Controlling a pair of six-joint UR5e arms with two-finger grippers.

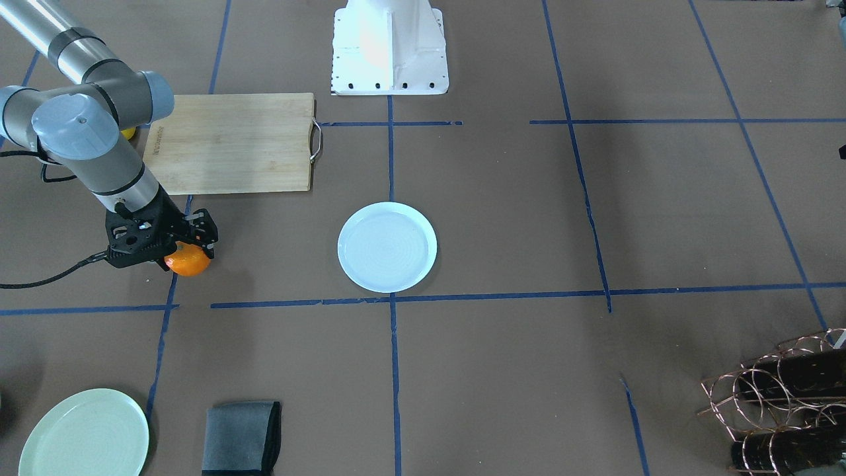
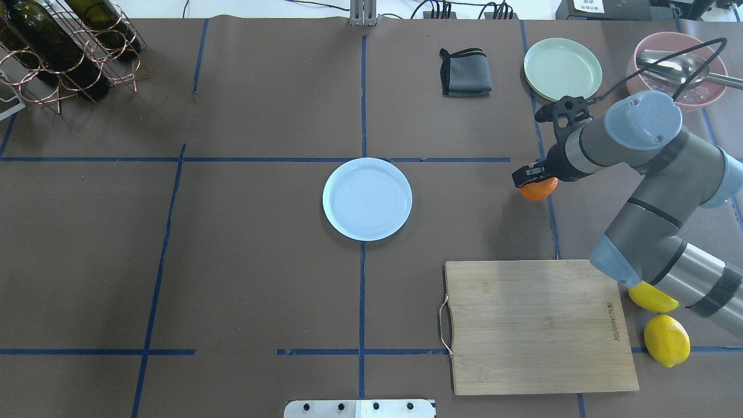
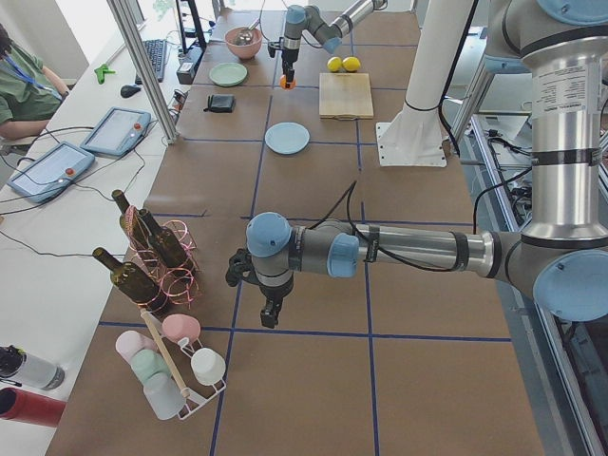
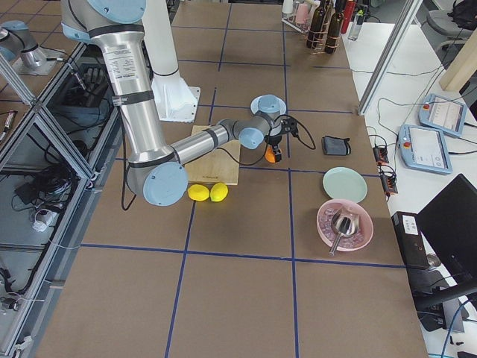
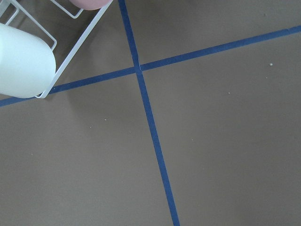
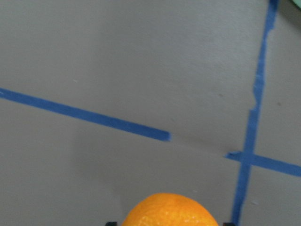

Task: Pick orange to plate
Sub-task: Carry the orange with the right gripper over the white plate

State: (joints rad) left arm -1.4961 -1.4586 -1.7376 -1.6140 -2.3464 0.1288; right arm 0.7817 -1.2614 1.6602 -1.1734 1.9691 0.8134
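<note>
The orange [image 1: 188,262] is pinched between the fingers of my right gripper [image 1: 190,254], which is shut on it. In the overhead view the orange [image 2: 538,190] is right of centre, well apart from the empty white plate [image 2: 367,198] in the middle of the table. The right wrist view shows the orange [image 6: 170,211] at the bottom edge, above blurred brown table and blue tape. My left gripper [image 3: 270,316] shows only in the exterior left view, pointing down near the bottle rack; I cannot tell whether it is open.
A wooden cutting board [image 2: 537,325] lies near the robot, with two lemons [image 2: 666,339] beside it. A pale green plate [image 2: 562,68], grey cloth [image 2: 465,72] and pink bowl [image 2: 673,75] sit at the far right. A wine rack [image 2: 64,52] stands far left.
</note>
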